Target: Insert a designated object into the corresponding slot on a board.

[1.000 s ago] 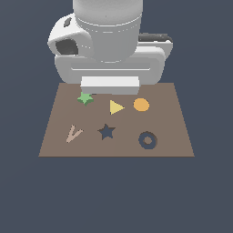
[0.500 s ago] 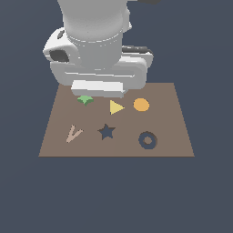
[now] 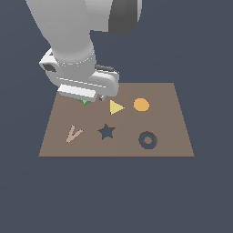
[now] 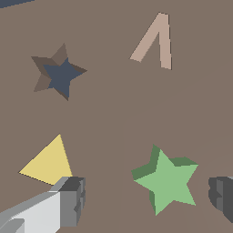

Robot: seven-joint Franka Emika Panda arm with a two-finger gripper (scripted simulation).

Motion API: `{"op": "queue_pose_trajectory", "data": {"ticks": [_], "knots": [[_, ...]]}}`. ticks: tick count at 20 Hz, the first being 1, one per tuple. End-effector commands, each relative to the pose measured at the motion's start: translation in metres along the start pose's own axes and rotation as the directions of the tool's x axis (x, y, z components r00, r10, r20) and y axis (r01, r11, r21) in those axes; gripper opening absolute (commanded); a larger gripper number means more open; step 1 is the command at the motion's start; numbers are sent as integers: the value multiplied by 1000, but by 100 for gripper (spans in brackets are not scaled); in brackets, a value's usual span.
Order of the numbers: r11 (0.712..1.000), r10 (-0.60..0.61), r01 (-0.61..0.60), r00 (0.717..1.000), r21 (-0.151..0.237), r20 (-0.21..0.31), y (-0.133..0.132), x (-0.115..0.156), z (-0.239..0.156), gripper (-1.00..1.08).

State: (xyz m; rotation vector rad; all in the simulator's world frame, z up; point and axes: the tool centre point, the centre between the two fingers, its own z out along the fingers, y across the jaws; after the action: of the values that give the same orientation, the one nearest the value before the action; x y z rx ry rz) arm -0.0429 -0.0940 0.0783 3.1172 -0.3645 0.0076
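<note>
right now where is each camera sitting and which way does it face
Exterior view: sits off the arm, above the board, looking down at a slant; the arm's links and wrist show, covering most of the green star.
Wrist view: sits on the wrist, looking down at the board from close; both fingertips of the open gripper show, either side of the green star.
Shared: the green star, the yellow triangle, the star slot and the tan V shape. The orange disc shows only in the exterior view.
</note>
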Motion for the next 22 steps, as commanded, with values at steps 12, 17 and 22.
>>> {"op": "queue_pose_trajectory", "data": {"ticks": [12, 17, 22], "knots": [[998, 70, -70, 998, 2, 6, 26, -14, 29, 100], [998, 69, -69, 998, 2, 6, 26, -14, 30, 100], [998, 68, -68, 998, 2, 6, 25, -14, 43, 100]]}}
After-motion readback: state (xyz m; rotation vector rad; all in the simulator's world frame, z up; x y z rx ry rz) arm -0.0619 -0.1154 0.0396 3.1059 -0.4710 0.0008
